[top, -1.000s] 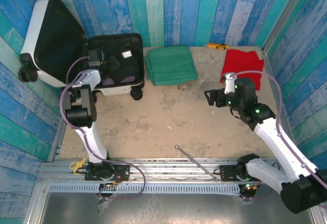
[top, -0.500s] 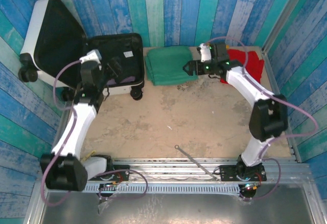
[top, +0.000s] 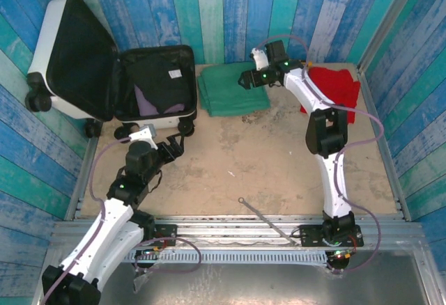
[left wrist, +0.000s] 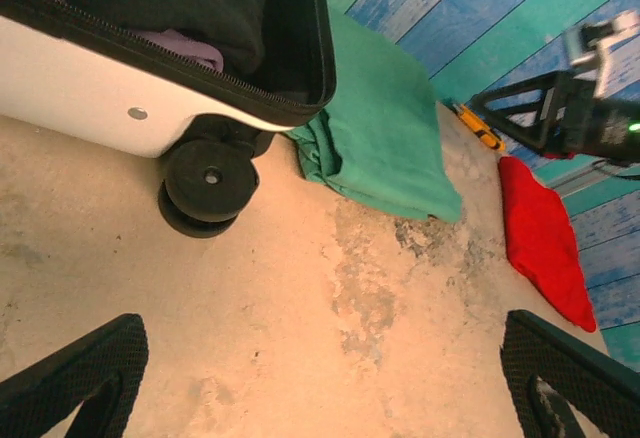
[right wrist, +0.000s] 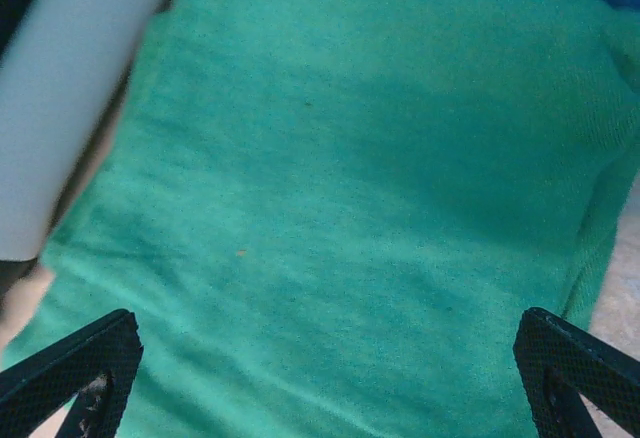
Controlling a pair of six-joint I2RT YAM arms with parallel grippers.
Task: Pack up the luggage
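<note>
Left gripper (top: pixel 173 149) and right gripper (top: pixel 245 81), fingers spread wide on both, nothing held.
Far left: luggage (top: pixel 77 58) lying open, white-shelled lid propped up against the blue plank wall, base flat on the table (top: pixel 244 159) with dark clothes (top: pixel 157 85) inside. Just near of its wheels, left gripper well above bare tabletop, touching nothing. Just right of the luggage, a folded green cloth (top: pixel 226 92), with right gripper poised over its right part, not touching it. Farther right, a red cloth (top: pixel 338 89) by the far right corner.
</note>
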